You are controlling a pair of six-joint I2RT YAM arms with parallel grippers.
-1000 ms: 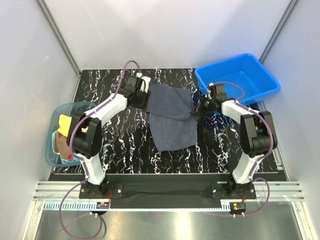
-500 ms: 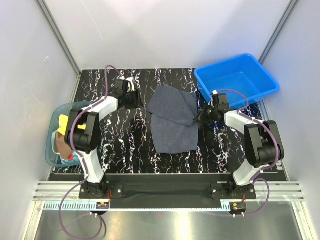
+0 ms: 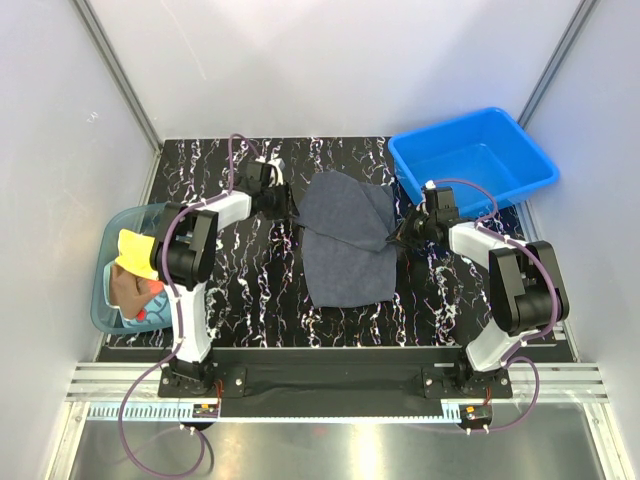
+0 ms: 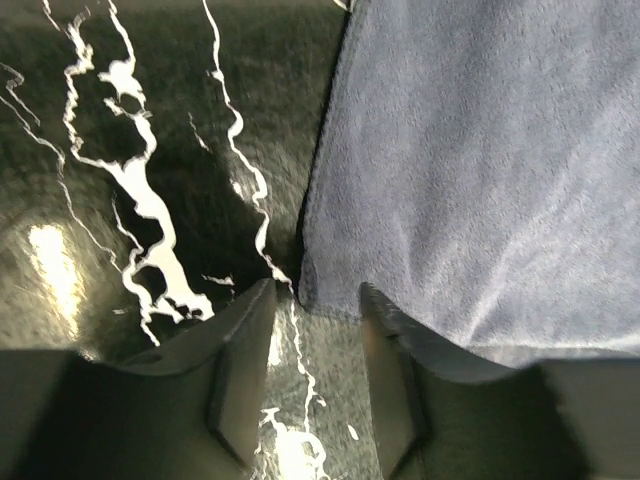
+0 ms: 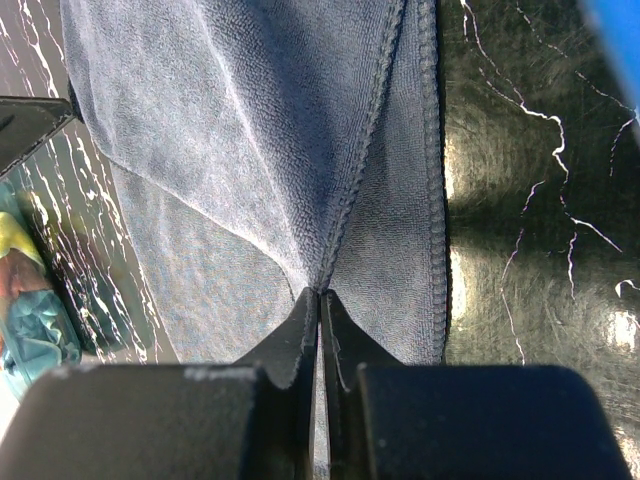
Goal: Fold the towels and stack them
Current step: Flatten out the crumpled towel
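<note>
The desk [image 3: 250,290] carries the dark slate-blue towel [image 3: 345,240] at centre frame, partly doubled over, so its lower layers are hidden. The blue bin [image 3: 470,165] sits upper right. The teal tub [image 3: 105,300], at left, is partly hidden by the left arm, with a yellow towel [image 3: 133,250] and a reddish towel [image 3: 125,290] heaped inside. The right gripper [image 5: 320,295] has its jaws pinched tight on a fold at the slate towel's right edge. The left gripper [image 4: 315,300] has its jaws apart, the towel's left corner lying between them.

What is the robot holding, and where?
The right jaws pinch the dark blue towel at a fold on its right edge. Left jaws hold nothing.
</note>
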